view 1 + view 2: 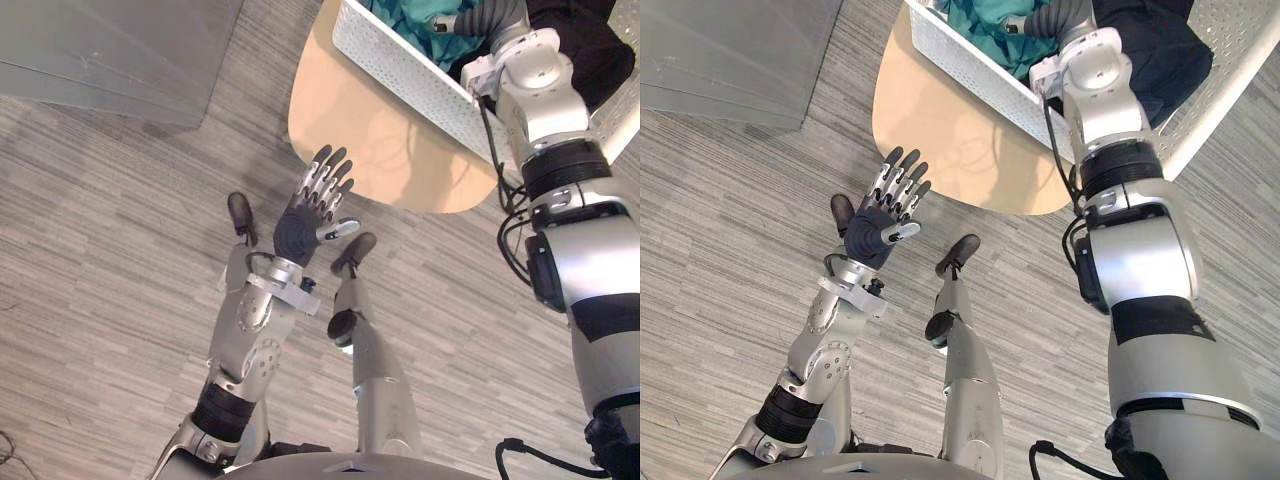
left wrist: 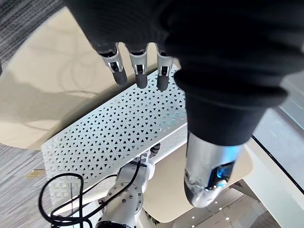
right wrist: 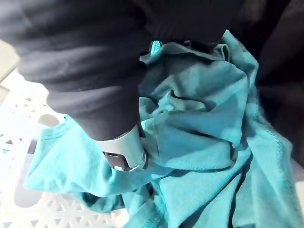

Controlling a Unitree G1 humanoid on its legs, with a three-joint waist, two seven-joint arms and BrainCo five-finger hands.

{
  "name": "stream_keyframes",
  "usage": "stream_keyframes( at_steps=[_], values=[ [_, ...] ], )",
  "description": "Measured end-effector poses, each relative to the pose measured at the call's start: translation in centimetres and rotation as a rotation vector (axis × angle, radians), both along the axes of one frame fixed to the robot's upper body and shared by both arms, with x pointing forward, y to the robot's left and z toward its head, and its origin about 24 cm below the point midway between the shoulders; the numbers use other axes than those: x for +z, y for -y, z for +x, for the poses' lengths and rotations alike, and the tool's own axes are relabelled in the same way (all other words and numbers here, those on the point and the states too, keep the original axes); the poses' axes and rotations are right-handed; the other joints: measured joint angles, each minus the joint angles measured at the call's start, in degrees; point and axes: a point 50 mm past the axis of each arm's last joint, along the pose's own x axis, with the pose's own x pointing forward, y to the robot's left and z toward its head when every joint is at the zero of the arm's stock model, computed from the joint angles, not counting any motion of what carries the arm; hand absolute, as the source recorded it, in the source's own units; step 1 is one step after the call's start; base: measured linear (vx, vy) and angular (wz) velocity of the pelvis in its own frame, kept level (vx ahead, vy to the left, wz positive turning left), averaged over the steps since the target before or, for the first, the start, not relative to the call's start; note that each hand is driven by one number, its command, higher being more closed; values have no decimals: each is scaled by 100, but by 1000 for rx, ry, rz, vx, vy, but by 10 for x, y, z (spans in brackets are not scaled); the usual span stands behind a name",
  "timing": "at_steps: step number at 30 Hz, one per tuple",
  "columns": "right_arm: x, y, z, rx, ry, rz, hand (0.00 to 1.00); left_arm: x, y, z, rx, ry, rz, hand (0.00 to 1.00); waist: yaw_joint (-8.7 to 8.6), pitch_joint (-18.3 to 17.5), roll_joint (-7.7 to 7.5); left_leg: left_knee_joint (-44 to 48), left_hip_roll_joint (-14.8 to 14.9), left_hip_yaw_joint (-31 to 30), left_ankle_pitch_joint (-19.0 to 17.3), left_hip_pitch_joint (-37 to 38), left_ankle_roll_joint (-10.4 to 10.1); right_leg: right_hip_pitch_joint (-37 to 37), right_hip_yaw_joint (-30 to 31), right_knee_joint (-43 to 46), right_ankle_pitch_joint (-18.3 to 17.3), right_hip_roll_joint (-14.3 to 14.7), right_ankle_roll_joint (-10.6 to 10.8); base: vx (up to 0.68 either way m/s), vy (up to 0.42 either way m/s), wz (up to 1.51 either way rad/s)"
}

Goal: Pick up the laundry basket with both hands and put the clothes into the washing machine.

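A white perforated laundry basket [image 1: 400,70] stands on a round beige table [image 1: 370,140] ahead and to my right. Inside it lie a teal garment [image 3: 204,133] and a dark garment [image 1: 1150,50]. My right hand [image 1: 1055,18] reaches over the basket's near wall and rests down in the teal cloth, its thumb sunk into the folds in the right wrist view. My left hand [image 1: 305,215] is open, held up over the floor just short of the table's near edge. It is apart from the basket. The left wrist view looks past this hand at the basket's wall [image 2: 118,128].
The floor around the table is grey striped carpet. A flat grey panel [image 1: 110,50] takes up the far left corner. Part of the basket overhangs the table's right side.
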Motion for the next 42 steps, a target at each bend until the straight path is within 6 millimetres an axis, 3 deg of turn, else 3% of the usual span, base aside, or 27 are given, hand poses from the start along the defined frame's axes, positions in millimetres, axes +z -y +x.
stream_keyframes(
  at_steps=[4, 10, 16, 21, 24, 28, 34, 39, 42],
  values=[
    [-16, 15, -5, -66, 35, 119, 100, 2, 1, 0, 4, -5, -38, 0, 68, 0, 0, 109, 65, -20, -36, 179, 5, 211, 0, 46, -24, 40, -26, -59, 111, 0],
    [11, 45, -29, -59, 254, 451, 100, 1, -3, 1, 15, -12, -52, 0, 42, 1, 1, 185, 63, -37, -147, 304, -21, 250, -20, 398, -226, -60, -27, -79, 103, 4],
    [11, 75, -54, 77, 442, 837, 100, -3, -7, 0, 23, -27, -42, 0, 31, 1, 1, 295, -21, -92, -212, 421, -39, 293, -117, 868, -463, -285, 24, -51, 74, 11],
    [21, 71, -66, 187, 551, 980, 100, -5, -10, 0, 25, -34, -34, 0, 32, 1, 1, 403, -44, -80, -268, 462, -13, 330, -103, 977, -488, -357, 34, -3, 2, 2],
    [24, 60, -75, 269, 596, 1002, 100, 5, -11, -2, 32, 1, -49, 0, 23, 2, -1, 488, -39, -36, -318, 482, 4, 331, -15, 1027, -492, -386, 33, 5, -43, -5],
    [37, 30, -107, 437, 722, 950, 100, 42, -8, 5, 54, 158, -3, 0, -127, 15, -7, 683, 2, 25, -416, 482, 29, 332, 49, 1072, -488, -399, 31, -6, -65, -7],
    [48, 12, -151, 597, 881, 862, 100, 90, -7, 12, 195, 379, 75, 0, -270, 20, -16, 1018, 105, 153, -608, 490, 53, 346, 219, 1075, -444, -373, 18, -22, -67, -15],
    [41, 3, -186, 706, 967, 779, 100, 164, -8, 22, 553, 700, 262, 0, -485, 30, -35, 1195, 239, 236, -688, 506, 45, 413, 317, 950, -365, -259, 37, -34, -77, -13],
    [35, -2, -198, 747, 977, 739, 100, 188, -3, 26, 685, 799, 349, 0, -584, 44, -61, 1292, 294, 255, -746, 513, 29, 446, 342, 929, -347, -227, 37, -29, -47, -8]
  ],
)
